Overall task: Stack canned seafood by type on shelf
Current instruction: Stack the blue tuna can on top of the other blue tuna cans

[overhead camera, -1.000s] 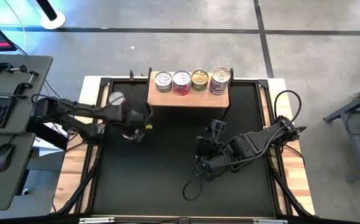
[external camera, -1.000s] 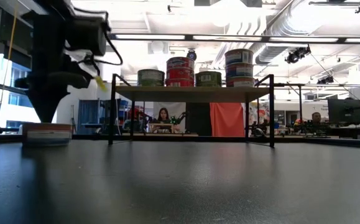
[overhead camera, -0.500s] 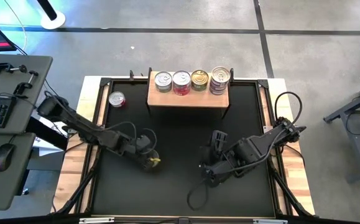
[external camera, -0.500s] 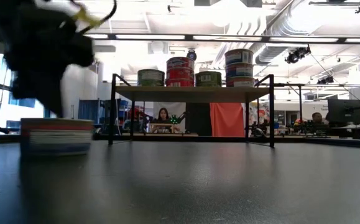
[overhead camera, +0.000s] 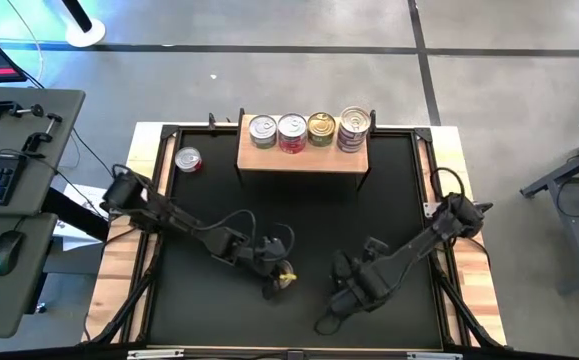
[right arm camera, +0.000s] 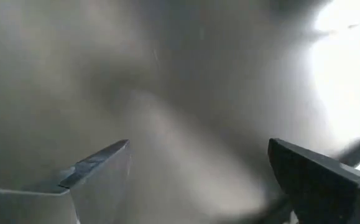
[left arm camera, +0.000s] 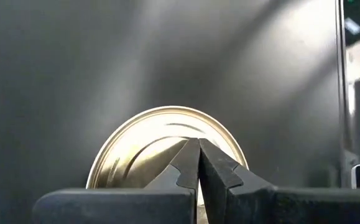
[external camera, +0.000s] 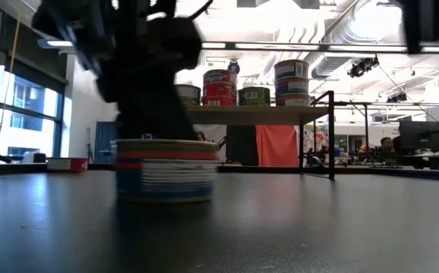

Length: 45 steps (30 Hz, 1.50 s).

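Observation:
A flat tin [external camera: 166, 171] with a gold lid [left arm camera: 143, 149] and a blue and red side label stands on the black mat [overhead camera: 209, 320] near its middle. My left gripper [left arm camera: 199, 142] is shut above it [overhead camera: 275, 281] and hides it in the high view. To its right, my right gripper [overhead camera: 353, 288] hangs open over bare mat [right arm camera: 192, 162] with nothing between its fingers. The wooden shelf [overhead camera: 302, 155] at the far edge carries a row of several tins or stacks [overhead camera: 292, 131]. A red-sided tin [overhead camera: 187, 159] stands on the mat left of the shelf. My left gripper's shut fingertips [left arm camera: 192, 152] sit on the tin's gold lid [left arm camera: 167, 134], between its middle and the rim. They come slanting down from the table's left. The tin stands upright, its base flat on the mat.
The shelf stands on thin black legs [external camera: 136, 133] at the mat's far edge. A loose cable [overhead camera: 321, 322] trails from the right arm near the front. A desk with keyboard and mouse [overhead camera: 4, 250] lies beyond the table's left side.
My left gripper has swept from near the shelf's left end toward the table's near edge and right, tipping from upright into a slant. The blue and red tin has slid along the mat with it, staying upright. My right gripper has sunk and drifted toward the near edge, still open.

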Each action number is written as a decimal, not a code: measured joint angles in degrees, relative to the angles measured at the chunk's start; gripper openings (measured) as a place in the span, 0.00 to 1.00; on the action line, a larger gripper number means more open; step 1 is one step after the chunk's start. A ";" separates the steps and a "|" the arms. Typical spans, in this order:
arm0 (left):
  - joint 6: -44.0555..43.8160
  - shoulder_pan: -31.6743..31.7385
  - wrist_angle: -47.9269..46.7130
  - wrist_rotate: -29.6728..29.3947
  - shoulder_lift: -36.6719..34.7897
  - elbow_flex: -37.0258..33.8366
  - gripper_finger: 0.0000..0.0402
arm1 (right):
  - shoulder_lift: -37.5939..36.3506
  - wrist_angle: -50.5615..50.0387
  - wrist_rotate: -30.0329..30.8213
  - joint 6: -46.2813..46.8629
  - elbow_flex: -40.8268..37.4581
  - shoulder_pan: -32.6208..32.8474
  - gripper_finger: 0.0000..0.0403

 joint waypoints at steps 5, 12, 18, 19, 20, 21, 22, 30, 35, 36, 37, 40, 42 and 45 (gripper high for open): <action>12.36 1.55 -2.71 -1.20 1.37 6.70 0.00 | -3.35 10.71 -1.65 8.04 -8.89 3.53 0.92; 28.78 1.08 -17.32 -2.27 -5.12 11.39 0.00 | -14.93 67.89 -2.91 15.66 -34.43 3.78 0.92; 29.08 -4.01 -32.28 -9.42 -12.83 11.18 0.00 | -15.69 97.29 0.42 24.87 -53.39 0.21 0.92; 26.92 -5.26 -33.65 -11.41 -13.90 10.39 0.00 | -15.69 100.37 2.93 25.93 -54.84 -0.35 0.92; 24.48 -6.51 -34.25 -13.45 -14.91 9.21 0.00 | -15.72 103.77 5.49 26.20 -56.04 -0.73 0.92; 21.81 -7.81 -33.64 -15.41 -16.04 7.84 0.00 | -15.72 106.71 8.21 26.03 -56.91 -0.92 0.92; 19.18 -9.22 -31.82 -17.11 -17.32 6.19 0.00 | -15.72 109.48 11.55 25.31 -57.55 -0.97 0.92; 5.06 -15.74 -2.65 -19.81 -19.50 -8.81 0.00 | -15.87 121.24 22.87 11.33 -55.74 -1.39 0.92; 9.13 -14.55 4.08 -19.93 -18.80 -10.03 0.00 | -15.85 118.02 13.69 2.80 -52.14 -4.71 0.92; 10.81 -14.13 4.83 -20.01 -18.87 -10.02 0.00 | -15.85 117.92 11.58 0.02 -51.23 -5.51 0.92; 12.45 -13.70 5.01 -20.01 -18.89 -9.93 0.00 | -15.85 117.95 9.27 -2.64 -50.28 -6.20 0.92; 16.70 -12.51 4.51 -19.98 -18.86 -9.96 0.00 | -15.85 115.53 1.64 -9.21 -46.91 -8.14 0.92; 18.25 -11.53 3.94 -19.98 -18.87 -9.96 0.00 | -15.87 106.88 -0.67 -11.57 -43.61 -9.05 0.91; 18.73 -9.98 3.70 -19.94 -18.87 -9.96 0.00 | -15.31 85.56 -0.39 -12.50 -38.46 -9.71 0.82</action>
